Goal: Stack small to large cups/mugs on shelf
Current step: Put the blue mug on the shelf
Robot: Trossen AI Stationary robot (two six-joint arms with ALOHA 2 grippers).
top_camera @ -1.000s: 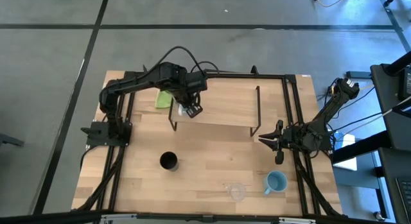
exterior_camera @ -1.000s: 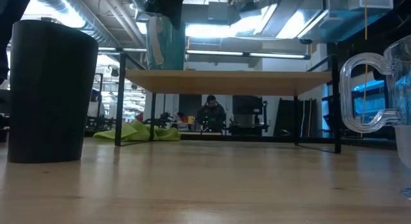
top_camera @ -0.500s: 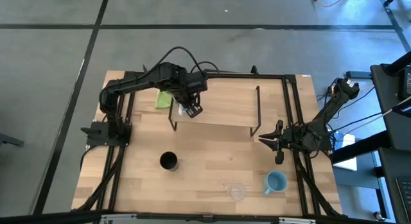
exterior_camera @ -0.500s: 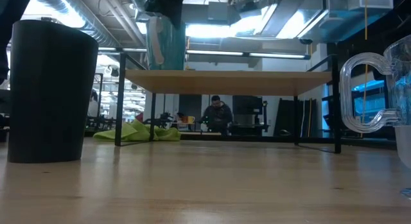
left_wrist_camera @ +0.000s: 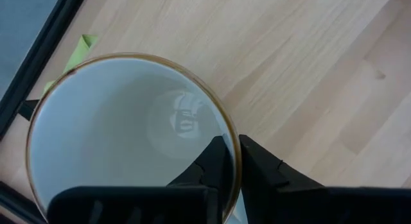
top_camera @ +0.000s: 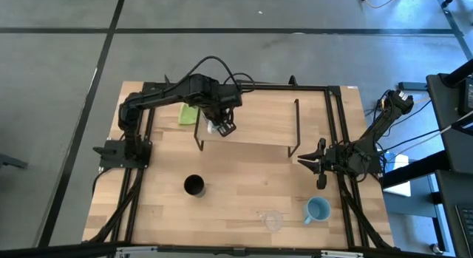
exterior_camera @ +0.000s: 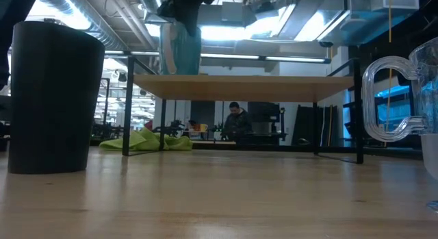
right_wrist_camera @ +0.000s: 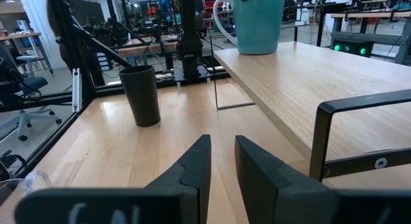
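My left gripper (top_camera: 223, 128) stands over the shelf's (top_camera: 259, 125) left near part, shut on a handled mug (left_wrist_camera: 128, 128). The mug is white inside with a brown rim, and its wall (exterior_camera: 181, 47) looks teal from the side. The black cup (top_camera: 194, 185), the clear cup (top_camera: 272, 219) and the light blue mug (top_camera: 318, 209) stand on the table in front of the shelf. My right gripper (top_camera: 319, 163) waits open at the table's right edge, touching nothing. My left gripper has the mug's wall at the rim (left_wrist_camera: 232, 131) pinched, one finger (left_wrist_camera: 215, 163) inside the mug and the other outside. The fingers come from above, pointing steeply down. The mug stands upright, its base (right_wrist_camera: 260, 51) at the shelf board.
A green cloth (top_camera: 188, 114) lies on the table under the shelf's far left. The shelf's thin black legs (top_camera: 297, 125) stand at both ends. The rest of the shelf board (right_wrist_camera: 289, 76) is bare. A person (exterior_camera: 236, 119) shows in the room behind.
My left gripper has eased down and slightly toward the table's right with the mug. The mug has stayed upright, and its base has come down to the shelf board.
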